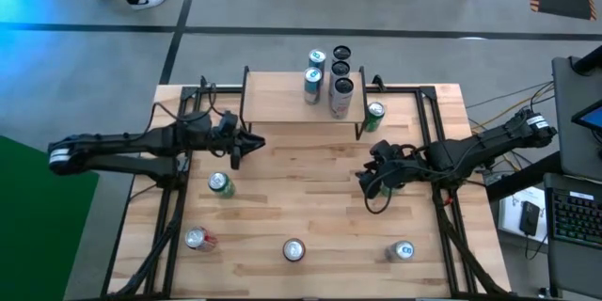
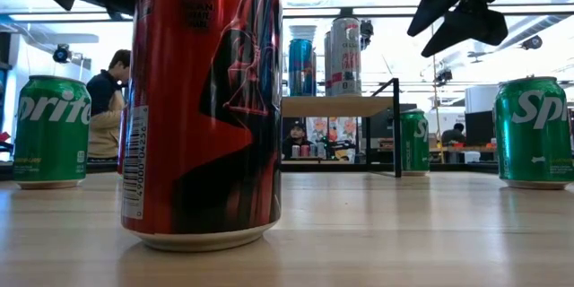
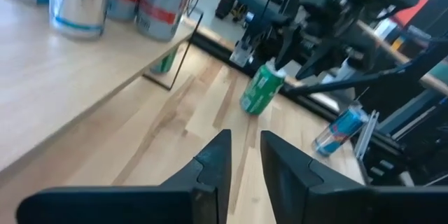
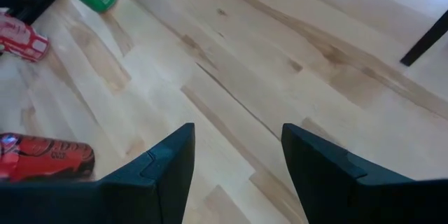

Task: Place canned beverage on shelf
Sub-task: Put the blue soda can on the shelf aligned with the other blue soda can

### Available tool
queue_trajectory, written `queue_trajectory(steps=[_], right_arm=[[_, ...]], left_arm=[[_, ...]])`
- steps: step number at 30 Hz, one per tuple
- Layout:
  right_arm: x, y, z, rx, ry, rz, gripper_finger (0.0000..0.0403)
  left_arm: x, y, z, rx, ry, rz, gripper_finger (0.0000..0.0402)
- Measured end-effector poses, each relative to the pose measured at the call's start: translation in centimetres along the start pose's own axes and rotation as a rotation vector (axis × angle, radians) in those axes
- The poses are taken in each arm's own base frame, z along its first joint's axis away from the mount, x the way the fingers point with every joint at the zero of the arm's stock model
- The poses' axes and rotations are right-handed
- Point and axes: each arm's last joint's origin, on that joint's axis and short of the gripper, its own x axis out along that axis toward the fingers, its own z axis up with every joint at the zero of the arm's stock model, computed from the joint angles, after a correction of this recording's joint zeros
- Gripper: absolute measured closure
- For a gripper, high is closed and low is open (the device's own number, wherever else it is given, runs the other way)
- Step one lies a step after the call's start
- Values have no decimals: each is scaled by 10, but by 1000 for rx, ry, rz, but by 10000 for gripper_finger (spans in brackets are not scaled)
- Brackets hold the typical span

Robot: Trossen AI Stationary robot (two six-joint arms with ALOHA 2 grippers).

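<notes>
Left claw (image 1: 236, 157) hangs empty just in front of the shelf's (image 1: 273, 103) left leg, fingers (image 3: 215, 159) close together with only a narrow gap. Right claw (image 1: 373, 182) hovers over bare bench (image 1: 301, 198) in front of the shelf's right end, fingers (image 4: 168, 161) apart, nothing between them. The shelf top already carries 5 tall cans (image 1: 329, 77) bunched at its right half; its left half is free. Cans not yet shelved: a red can mostly hidden under the left claw, nearest to it; a green can farther from it; a second green can (image 1: 375, 112) beside the shelf's right leg, behind the right claw; a red can (image 1: 197, 238), a silver-topped can (image 1: 293, 249) and a blue can (image 1: 402, 251) along the near edge, well away from both claws. Judgement: the step in hand is reaching for the next can, probably the red one under the left claw. To do it well: spread the left fingers before descending, come down centred on the can, grip mid-body, lift clear of the shelf edge, set it upright on the free left half, apart from the 5 standing cans.
</notes>
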Motion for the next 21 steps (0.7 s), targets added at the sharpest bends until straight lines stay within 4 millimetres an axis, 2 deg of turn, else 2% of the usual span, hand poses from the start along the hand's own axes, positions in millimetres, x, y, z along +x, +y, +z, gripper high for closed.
queue_trajectory(steps=[6,11,17,21], right_arm=[[0,-3,-2,-12,26,-30,200],[-12,-3,4,57,49,-73,200],[-25,0,12,81,52,-97,200],[-28,1,14,105,58,-96,200]], left_arm=[[16,5,-7,-24,51,22,312],[31,11,-12,-22,55,74,288],[52,26,-6,3,-45,155,296],[63,37,4,-18,-47,165,309]])
